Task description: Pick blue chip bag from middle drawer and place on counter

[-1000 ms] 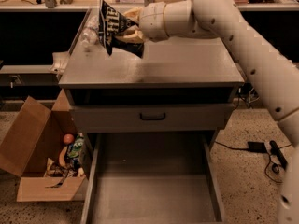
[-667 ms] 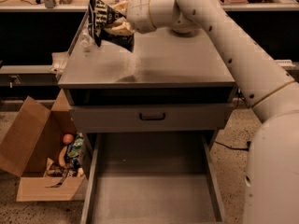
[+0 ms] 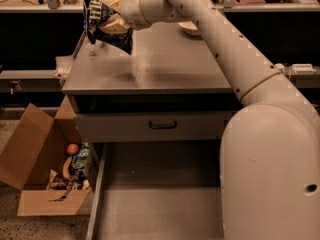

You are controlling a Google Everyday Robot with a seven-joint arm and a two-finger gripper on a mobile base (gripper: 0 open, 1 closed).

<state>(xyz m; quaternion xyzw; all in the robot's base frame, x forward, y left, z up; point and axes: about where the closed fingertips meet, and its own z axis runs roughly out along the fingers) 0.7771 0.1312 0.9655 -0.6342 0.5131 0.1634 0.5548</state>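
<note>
At the lower right of the frame bulks the robot's smooth white arm (image 3: 270, 164), which climbs toward the upper left. Beside it, at the bottom centre, the wide shallow grey metal middle drawer (image 3: 160, 209) stands pulled out, showing only its flat floor and low side walls. To the lower left, an open brown cardboard box (image 3: 27, 149) sits on the speckled floor just beside the drawer, holding a round red item (image 3: 73, 148), a green packet (image 3: 80, 160) and other small clutter. Above the open drawer is a closed grey drawer front with a black handle (image 3: 162, 125). Over that lies the broad matte grey metal counter (image 3: 170, 66). At the upper left, the two-finger gripper (image 3: 113, 22) is opening on the crinkly dark navy-blue chip bag (image 3: 97, 17) with white lettering, which is still tilted over the counter's far left part, a soft shadow below it. Farther back, a pale shallow bowl (image 3: 189, 29) rests on the counter, partly behind the arm, and a pale cluttered bench (image 3: 260, 6) crosses the top.
</note>
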